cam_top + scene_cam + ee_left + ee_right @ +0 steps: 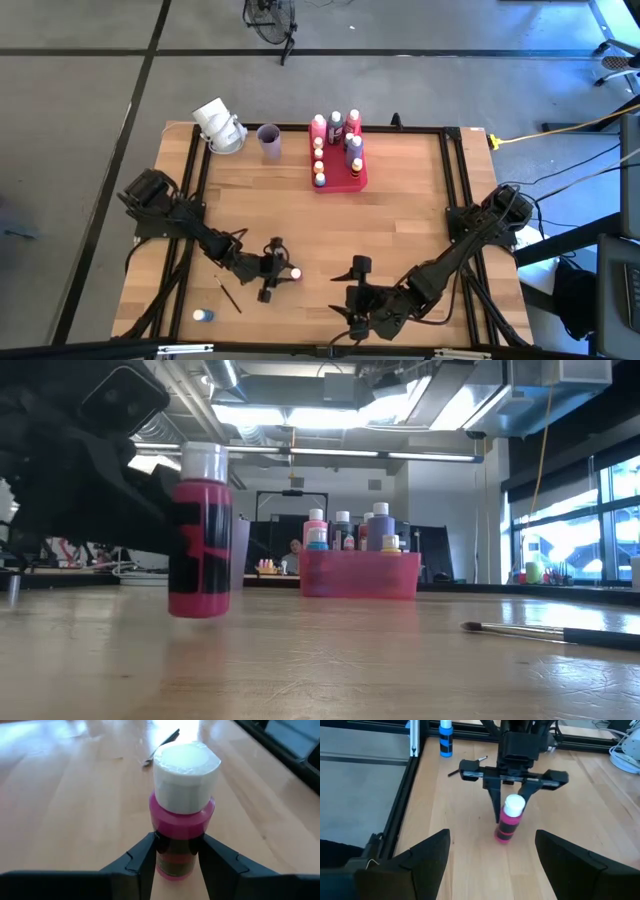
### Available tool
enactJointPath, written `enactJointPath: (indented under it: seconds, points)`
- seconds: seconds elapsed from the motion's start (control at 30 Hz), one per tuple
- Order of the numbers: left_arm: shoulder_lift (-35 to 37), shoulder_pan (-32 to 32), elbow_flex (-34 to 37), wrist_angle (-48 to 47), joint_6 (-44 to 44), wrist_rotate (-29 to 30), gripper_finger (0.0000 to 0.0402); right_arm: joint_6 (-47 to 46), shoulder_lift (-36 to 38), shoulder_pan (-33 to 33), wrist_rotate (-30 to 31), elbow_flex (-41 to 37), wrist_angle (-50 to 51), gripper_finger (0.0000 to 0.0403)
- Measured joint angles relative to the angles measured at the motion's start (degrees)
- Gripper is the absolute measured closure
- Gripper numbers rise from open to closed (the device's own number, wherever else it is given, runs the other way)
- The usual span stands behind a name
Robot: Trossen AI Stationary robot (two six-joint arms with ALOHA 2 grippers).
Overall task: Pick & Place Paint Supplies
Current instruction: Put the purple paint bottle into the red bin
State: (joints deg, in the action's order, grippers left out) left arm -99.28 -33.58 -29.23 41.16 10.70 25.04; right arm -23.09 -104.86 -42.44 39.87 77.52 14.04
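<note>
My left gripper (177, 857) clamps the small pink plastic paint bottle with a white cap (182, 815) at its body, well short of the pink-red rectangular tray (340, 178). It seems light, rigid, slick; gripping mid-body below the cap suits. My right gripper (490, 855) waits open nearby.

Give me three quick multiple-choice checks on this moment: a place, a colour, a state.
1. Where is the blue bottle?
A. In the tray
B. On the table near the front left corner
C. In the cup

2. What colour is the bottle between the left gripper fingers?
A. Pink
B. Green
C. Yellow

3. How is the right gripper?
A. Shut on a brush
B. Shut, empty
C. Open, empty

Answers: 1 B, the high view shows it there. 2 A, pink body, white cap. 3 C, fingers wide apart, nothing between.
</note>
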Motion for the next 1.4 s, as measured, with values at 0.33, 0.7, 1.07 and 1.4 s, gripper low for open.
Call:
enactJointPath:
  seconds: [0.33, 0.7, 1.07, 1.4]
  points:
    - [3.7, 0.11, -12.28, -26.34, -2.03, 5.33, 0.0272, -0.62, 0.0, 1.54, 0.38, 0.0, -0.19, 0.0105]
    - [3.87, 0.11, -26.32, -44.68, -4.41, 9.65, 0.0272, -0.48, -0.04, 2.73, -1.59, 0.0, -5.52, 0.0105]
    - [3.87, 0.46, -27.22, -43.2, -3.08, 11.27, 0.0272, 2.0, -0.04, 3.18, -1.55, 0.0, -5.06, 0.0105]
    - [3.87, 0.44, -27.22, -40.96, -2.95, 11.03, 0.0272, 4.44, -0.04, 4.6, 0.06, 0.0, -5.4, 0.0105]
